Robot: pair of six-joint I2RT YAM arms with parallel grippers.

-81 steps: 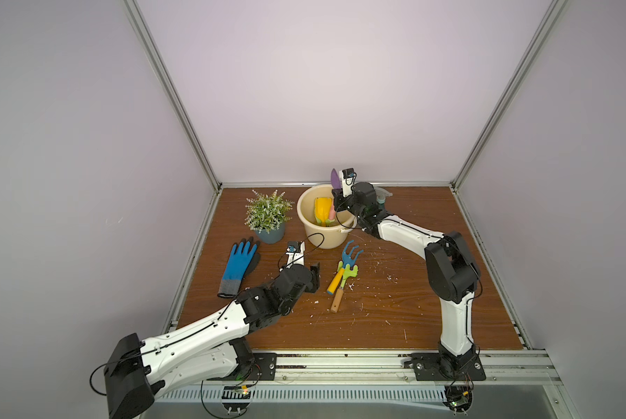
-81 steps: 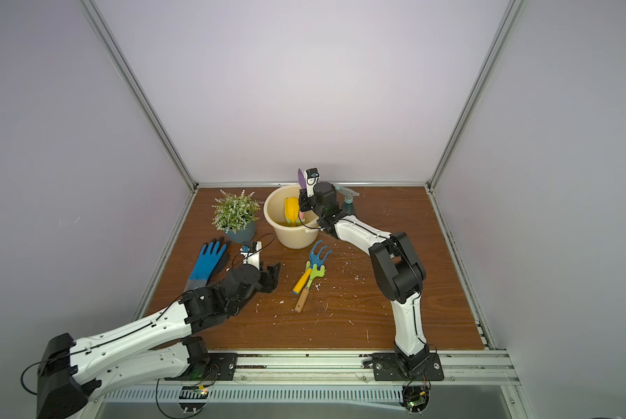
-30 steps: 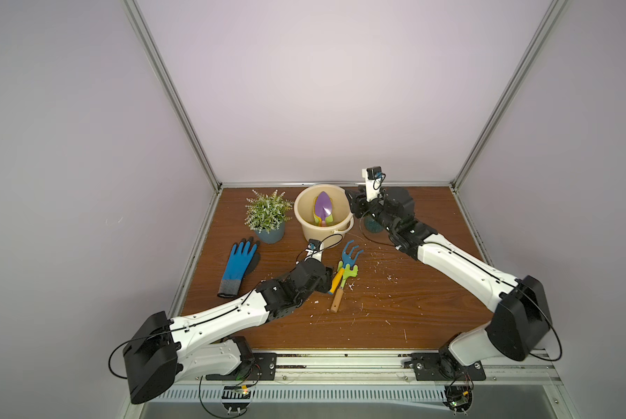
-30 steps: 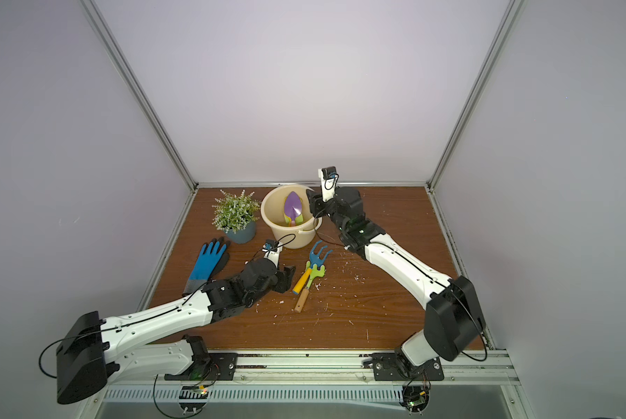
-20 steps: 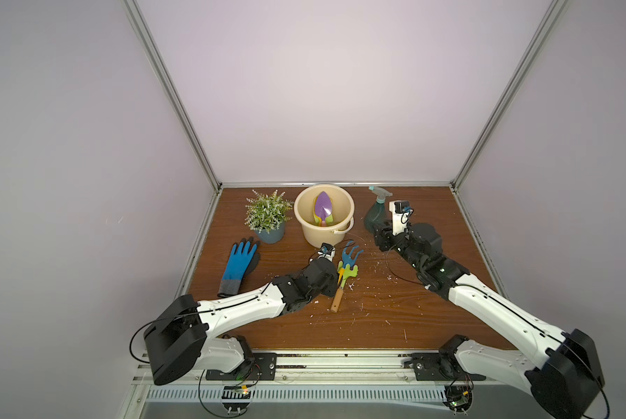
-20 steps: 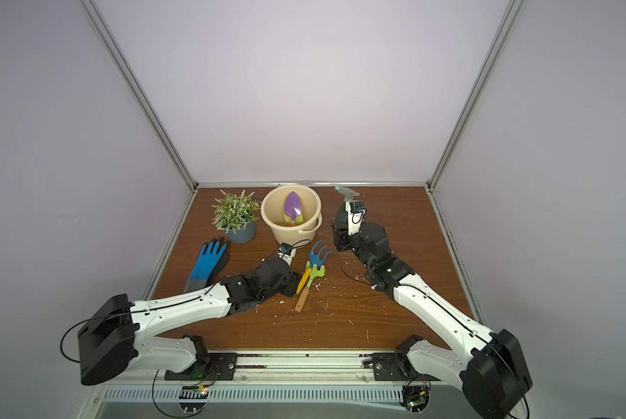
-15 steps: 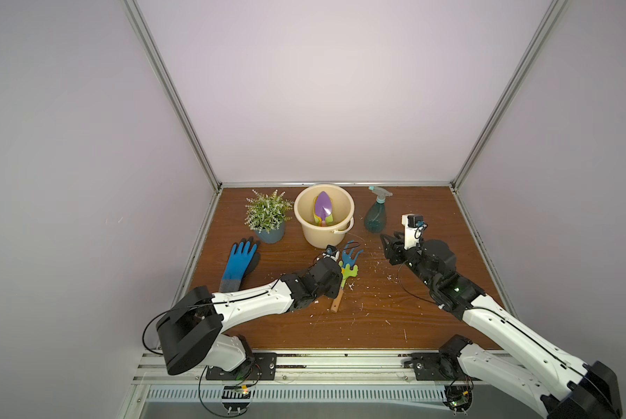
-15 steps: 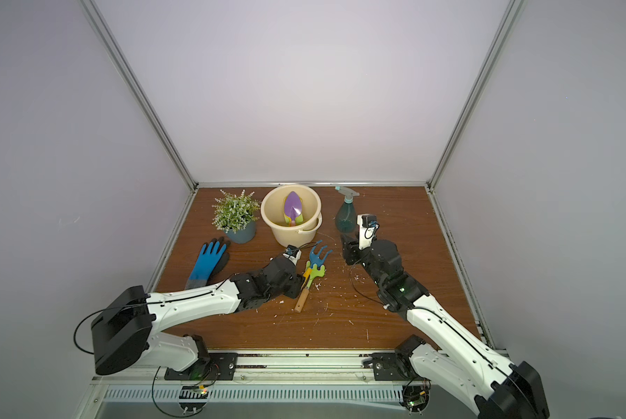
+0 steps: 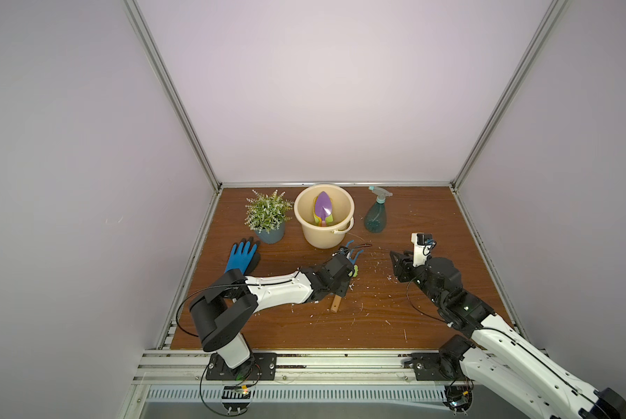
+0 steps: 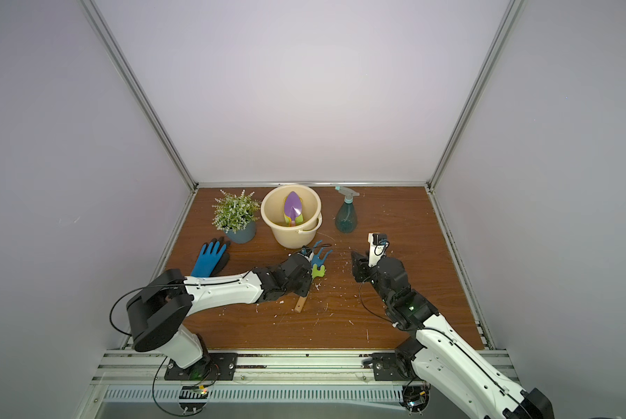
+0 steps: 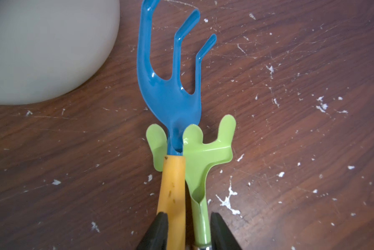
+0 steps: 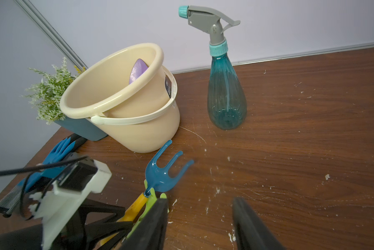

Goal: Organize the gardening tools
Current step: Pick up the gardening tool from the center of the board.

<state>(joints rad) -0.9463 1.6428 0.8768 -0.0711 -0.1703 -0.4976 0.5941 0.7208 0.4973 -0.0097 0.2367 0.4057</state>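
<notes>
Left wrist: left hand [image 11: 188, 216] straddles handles of blue rake [image 11: 168, 91] and green rake [image 11: 205, 160], grip unclear; right hand [image 12: 200, 202] gapes empty. Likely light, stiff, slick; clamp handles.

A blue plastic rake [image 11: 171, 97] with three curved prongs and an orange-yellow handle [image 11: 173, 184] lay on the dark wooden tabletop [image 11: 290, 140]. Its neck rested over the head of a lime-green rake [image 11: 203, 155], and the two shafts ran side by side. The left gripper [image 11: 188, 216] straddled both shafts, one black finger [image 11: 158, 231] against the orange handle and the other just beside the green neck. I couldn't tell whether they pinched. A cream plastic bucket [image 11: 41, 47] stood near the prongs, and white flecks [image 11: 227, 201] dotted the wood.
</notes>
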